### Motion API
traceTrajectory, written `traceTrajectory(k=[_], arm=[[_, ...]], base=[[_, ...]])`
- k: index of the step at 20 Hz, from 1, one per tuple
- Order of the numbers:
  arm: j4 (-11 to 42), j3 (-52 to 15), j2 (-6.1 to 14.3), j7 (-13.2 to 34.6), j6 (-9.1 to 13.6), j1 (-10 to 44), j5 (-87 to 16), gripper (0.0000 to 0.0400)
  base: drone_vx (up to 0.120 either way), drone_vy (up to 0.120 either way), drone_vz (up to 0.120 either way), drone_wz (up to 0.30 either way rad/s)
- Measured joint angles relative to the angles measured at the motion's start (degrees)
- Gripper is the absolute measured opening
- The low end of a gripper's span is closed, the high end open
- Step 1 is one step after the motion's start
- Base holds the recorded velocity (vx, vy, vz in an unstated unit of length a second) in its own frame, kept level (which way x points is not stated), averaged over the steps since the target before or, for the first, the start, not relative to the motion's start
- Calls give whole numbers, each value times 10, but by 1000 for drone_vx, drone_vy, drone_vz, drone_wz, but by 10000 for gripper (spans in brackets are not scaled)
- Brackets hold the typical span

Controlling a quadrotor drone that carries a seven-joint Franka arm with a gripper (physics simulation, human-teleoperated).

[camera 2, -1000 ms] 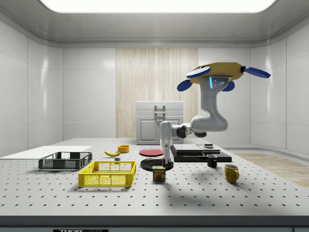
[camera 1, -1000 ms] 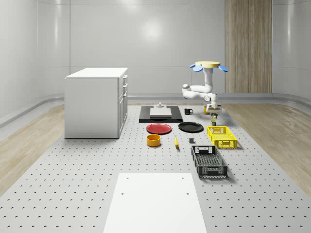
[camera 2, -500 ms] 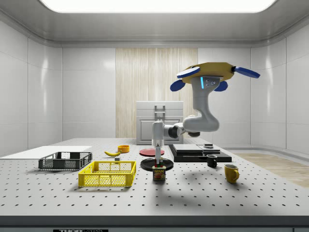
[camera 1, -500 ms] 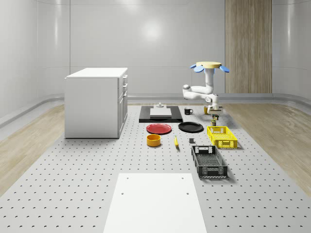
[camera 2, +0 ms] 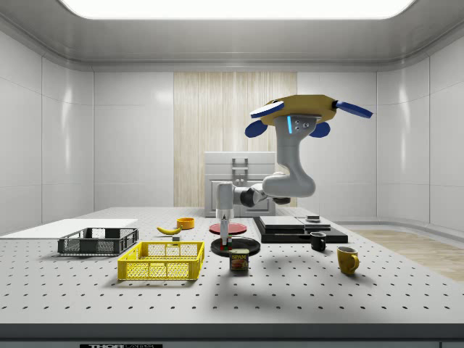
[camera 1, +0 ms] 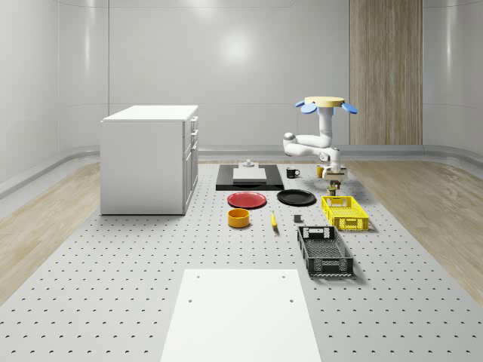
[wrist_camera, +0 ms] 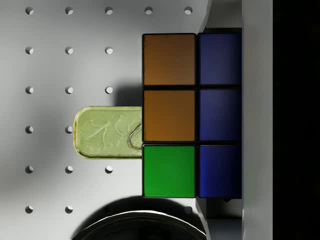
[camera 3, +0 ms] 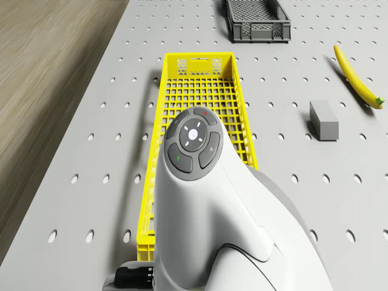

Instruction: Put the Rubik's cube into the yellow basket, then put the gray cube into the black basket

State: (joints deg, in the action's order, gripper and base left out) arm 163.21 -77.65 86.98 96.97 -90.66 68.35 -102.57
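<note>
The gripper point(camera 2: 225, 240) is clamped on the Rubik's cube point(wrist_camera: 192, 115), which the wrist view has close against the camera, orange, green and blue squares facing it, held in the air. Below the cube there lie a tin point(wrist_camera: 107, 132) and the rim of a black plate point(wrist_camera: 140, 227). In the side view the drone point(camera 2: 304, 114) hovers above the table point(camera 2: 290, 290), over the ground between the tin point(camera 2: 239, 260) and the mugs, its arm reaching toward the side view's left; the gripper hangs to the right of the yellow basket point(camera 2: 162, 261), not yet over it. So, by my reading, the first half is partway done: cube lifted and carried, drop still to come. The second half is untouched: the gray cube point(camera 3: 323, 119) sits on the table at about 3 o'clock of the yellow basket point(camera 3: 197, 139) in the drone view, and the black basket point(camera 3: 256, 21) stands at 12 o'clock, with nothing seen inside
</note>
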Motion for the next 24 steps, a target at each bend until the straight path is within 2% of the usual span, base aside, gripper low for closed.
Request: traceTrajectory(k=[18, 21, 24], arm=[[0, -1, 10, 2, -9, 2, 4, 325], [0, -1, 11, 2, -10, 3, 4, 325], [-1, -2, 12, 2, -11, 3, 5, 325]], base=[[120, 0, 0, 0], [120, -120, 0, 0], [120, 0, 0, 0]])
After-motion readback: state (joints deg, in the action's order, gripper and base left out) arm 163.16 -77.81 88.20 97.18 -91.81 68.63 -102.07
